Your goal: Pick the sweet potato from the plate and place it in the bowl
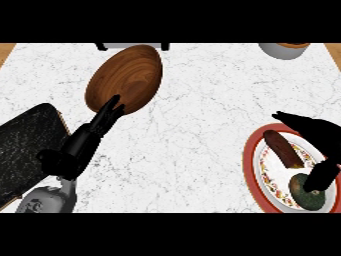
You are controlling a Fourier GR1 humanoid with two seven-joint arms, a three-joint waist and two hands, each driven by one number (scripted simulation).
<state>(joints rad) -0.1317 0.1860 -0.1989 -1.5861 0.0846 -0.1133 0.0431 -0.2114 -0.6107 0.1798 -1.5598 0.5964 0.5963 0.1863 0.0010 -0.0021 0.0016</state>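
Sweet potato (283, 148) lying on red-rimmed plate (256, 165) beside dark green fruit (306, 192), right hand (328, 140) spread wide above them holding nothing, left hand (92, 132) straight-fingered and empty, fingertips at rim of wooden bowl (126, 77).

Right hand (326, 139): its palm runs off the view's right edge and its thumb covers part of the green fruit (308, 193).
Plate (256, 165): its right rim is hidden under the right hand.
White cup (282, 50): cut by the top band, only its lower part shows.
Dark slab (14, 150): cut off by the left edge.
Black object (132, 46) beyond the wooden bowl (126, 78): mostly cut off, too little to identify.
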